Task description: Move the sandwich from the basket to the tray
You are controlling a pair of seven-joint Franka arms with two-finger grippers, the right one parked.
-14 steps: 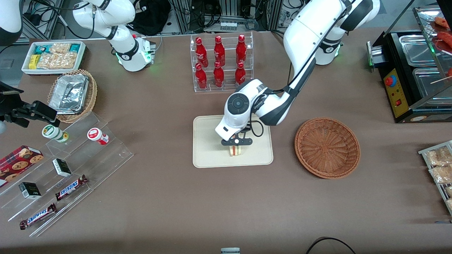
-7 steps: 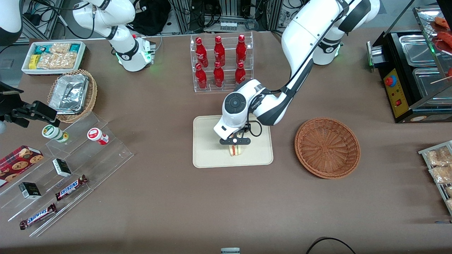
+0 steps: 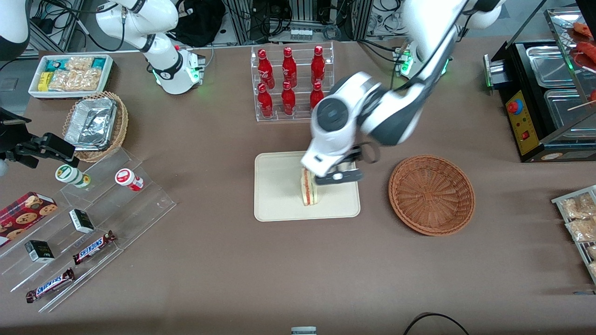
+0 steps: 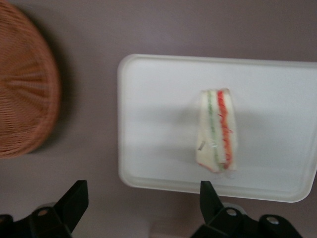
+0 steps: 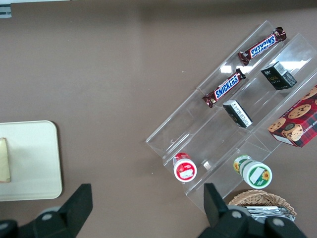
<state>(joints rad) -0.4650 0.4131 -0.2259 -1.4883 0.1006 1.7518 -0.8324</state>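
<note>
The sandwich (image 3: 308, 188) stands on edge on the cream tray (image 3: 275, 195), pale bread with red and green filling; it also shows in the left wrist view (image 4: 218, 130) on the tray (image 4: 158, 124). My left gripper (image 3: 338, 177) is open and empty, raised above the tray a little toward the basket, apart from the sandwich. In the left wrist view the gripper (image 4: 141, 201) has its fingers (image 4: 75, 201) spread wide with nothing between them. The reddish-brown wicker basket (image 3: 431, 194) is empty, beside the tray toward the working arm's end; it shows in the wrist view too (image 4: 25, 84).
A clear rack of red bottles (image 3: 292, 81) stands farther from the front camera than the tray. A stepped acrylic stand with snack bars and jars (image 3: 84, 218) and a lighter basket with foil tray (image 3: 95, 124) lie toward the parked arm's end. A black food warmer (image 3: 545, 97) stands at the working arm's end.
My gripper let go of the sandwich, rose and moved toward the basket. The sandwich stays standing on the tray.
</note>
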